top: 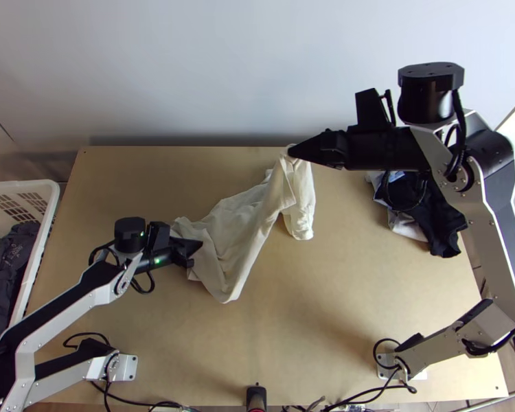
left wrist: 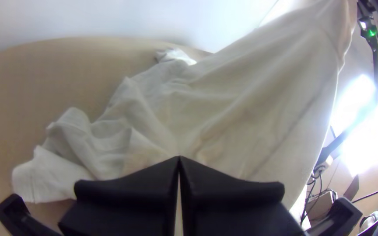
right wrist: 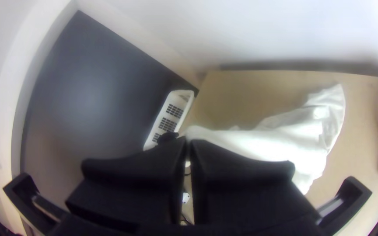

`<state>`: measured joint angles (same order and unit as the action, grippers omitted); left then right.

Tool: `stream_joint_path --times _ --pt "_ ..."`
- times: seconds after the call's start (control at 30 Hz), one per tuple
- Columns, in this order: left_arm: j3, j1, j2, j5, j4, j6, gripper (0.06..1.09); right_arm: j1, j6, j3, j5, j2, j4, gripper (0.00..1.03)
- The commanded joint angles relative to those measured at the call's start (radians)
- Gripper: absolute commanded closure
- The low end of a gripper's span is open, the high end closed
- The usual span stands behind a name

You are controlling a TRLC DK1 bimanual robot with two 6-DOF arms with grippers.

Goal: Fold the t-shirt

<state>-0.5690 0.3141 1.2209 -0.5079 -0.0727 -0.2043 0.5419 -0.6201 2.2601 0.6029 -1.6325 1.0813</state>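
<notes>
The relation I must keep in mind is this: from my right pincer [top: 292, 152], the t-shirt [top: 240, 223] hangs down and runs slantwise toward the left arm [top: 65, 312] and the near edge. Its long axis goes from the raised part, near the far edge of the surface [top: 326, 288], to the lower part beside the left pincer [top: 200, 243]. Another portion of the cloth drops almost straight under the right pincer, and its end lies near the middle of the surface. The cloth is therefore partly lifted and partly bunched, not spread flat. The right pincer is pressed together and pinches a small piece at the upper end of the shirt. The left pincer is also pressed together, with its tips over the bunched lower end; whether it has caught any cloth, I cannot tell. For this lower end the left pincer is clearly the nearer one, so I would give it the work there, and keep the right for the upper end. The right arm [top: 498, 220] is bent, with its wrist high, and its pincer points inward across the surface. The left arm sits lower and points inward too. I judge the folding is at an early step: the shirt should first be straightened along this slanting line, and pulling with only one pincer could drag everything.
</notes>
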Motion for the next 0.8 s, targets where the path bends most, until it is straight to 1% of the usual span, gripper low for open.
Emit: stream_joint_path --times 0.0,0.03,0.23,0.37,0.53,0.77 --pt "0.04 0.01 -0.046 0.0 0.056 0.039 0.37 -0.002 0.01 0.004 -0.002 0.013 0.017 1.0" --pt "0.041 0.0 -0.04 0.005 0.056 0.04 0.3 -0.002 0.01 0.0 -0.002 0.013 0.017 1.0" --pt "0.0 -0.063 0.051 0.02 0.036 0.085 0.29 0.004 0.006 -0.008 -0.002 0.016 0.019 1.0" --pt "-0.048 -0.086 0.143 0.023 0.034 0.088 0.29 0.006 0.005 -0.004 -0.002 0.014 0.019 1.0" --pt "-0.085 -0.072 0.167 0.023 0.033 0.043 0.29 0.006 0.005 -0.005 -0.008 0.014 0.019 1.0" --pt "-0.12 0.034 0.187 0.02 0.065 -0.004 0.29 0.004 0.01 -0.007 -0.025 0.02 0.031 1.0"
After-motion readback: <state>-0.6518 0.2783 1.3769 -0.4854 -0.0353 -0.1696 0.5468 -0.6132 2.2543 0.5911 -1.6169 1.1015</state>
